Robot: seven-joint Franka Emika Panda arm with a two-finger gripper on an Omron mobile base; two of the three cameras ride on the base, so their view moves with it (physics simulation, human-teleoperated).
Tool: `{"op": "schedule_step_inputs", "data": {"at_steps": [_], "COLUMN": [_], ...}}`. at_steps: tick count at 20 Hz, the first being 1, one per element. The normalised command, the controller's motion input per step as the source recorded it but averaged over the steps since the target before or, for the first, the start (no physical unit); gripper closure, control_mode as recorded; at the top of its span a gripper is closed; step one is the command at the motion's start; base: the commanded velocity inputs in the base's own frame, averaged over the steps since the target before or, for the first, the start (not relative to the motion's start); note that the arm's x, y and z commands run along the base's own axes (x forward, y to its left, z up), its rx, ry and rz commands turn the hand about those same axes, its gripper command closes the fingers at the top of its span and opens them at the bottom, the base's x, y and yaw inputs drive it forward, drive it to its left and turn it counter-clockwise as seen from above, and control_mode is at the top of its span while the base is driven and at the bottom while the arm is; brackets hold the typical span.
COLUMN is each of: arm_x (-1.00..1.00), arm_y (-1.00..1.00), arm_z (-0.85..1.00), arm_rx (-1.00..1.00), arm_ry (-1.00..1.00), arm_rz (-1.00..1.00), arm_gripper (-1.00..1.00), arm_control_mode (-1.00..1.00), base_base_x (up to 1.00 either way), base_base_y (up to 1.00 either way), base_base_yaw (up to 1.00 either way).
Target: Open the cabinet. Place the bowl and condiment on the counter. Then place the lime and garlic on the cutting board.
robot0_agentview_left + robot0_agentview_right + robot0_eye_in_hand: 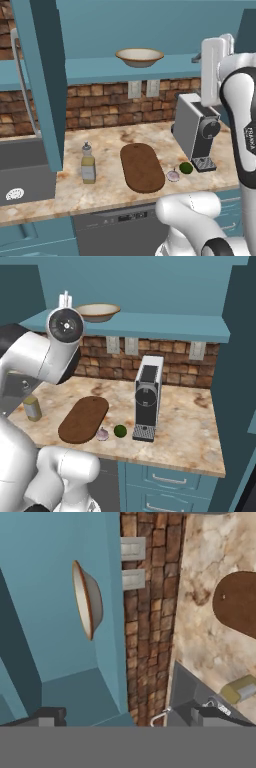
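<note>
So the cabinet (37, 85) is open, door swung out on the far left, long silver handle (22, 85) showing. The bowl (139, 57) sits on the cabinet shelf (125, 70), upright, and nothing is touching it

The end effector (127, 716) is up at shelf height with its fingers spread wide apart and nothing between them. In the hand view, which is rolled on its side, the two dark fingertips (47, 716) poke up at the bottom and the bowl is ahead of them, well apart from both tips. From the base views the wrist hangs off to the side of the bowl, roughly level with it

Everything else is way below the end effector on the worktop (110, 145). The condiment (88, 163) stands upright near the open door. The cutting board (142, 167) lies flat just beside the bottle, bare on top. The garlic (173, 175) and the lime (186, 167) sit just past the board's end, close together, on the stone and not on the board. Right behind them is a grey coffee machine (196, 130), with the lime just beside its drip tray

Brick backsplash (100, 105) with a couple of wall outlets (134, 89) under the shelf, and a sink (25, 175) off under the door
</note>
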Motion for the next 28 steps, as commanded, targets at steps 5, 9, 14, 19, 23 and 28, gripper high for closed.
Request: {"op": "schedule_step_inputs", "data": {"at_steps": [5, 9, 14, 19, 23, 28], "arm_x": [0.50, 0.51, 0.57, 0.54, 0.53, 0.53], "arm_y": [0.00, 0.00, 0.00, 0.00, 0.00, 0.00], "arm_z": [0.00, 0.00, 0.00, 0.00, 0.00, -0.04], "arm_rx": [0.00, 0.00, 0.00, 0.00, 0.00, 0.00], "arm_ry": [-0.06, -0.01, 0.00, 0.00, 0.00, 0.00], "arm_rz": [0.01, 0.01, 0.02, 0.02, 0.03, 0.04], "arm_gripper": [-1.00, -1.00, -1.00, -1.00, -1.00, -1.00], "arm_control_mode": [-1.00, -1.00, -1.00, -1.00, -1.00, -1.00], "base_base_x": [0.00, 0.00, 0.00, 0.00, 0.00, 0.00], "base_base_y": [0.00, 0.00, 0.00, 0.00, 0.00, 0.00], "base_base_yaw": [0.00, 0.00, 0.00, 0.00, 0.00, 0.00]}}
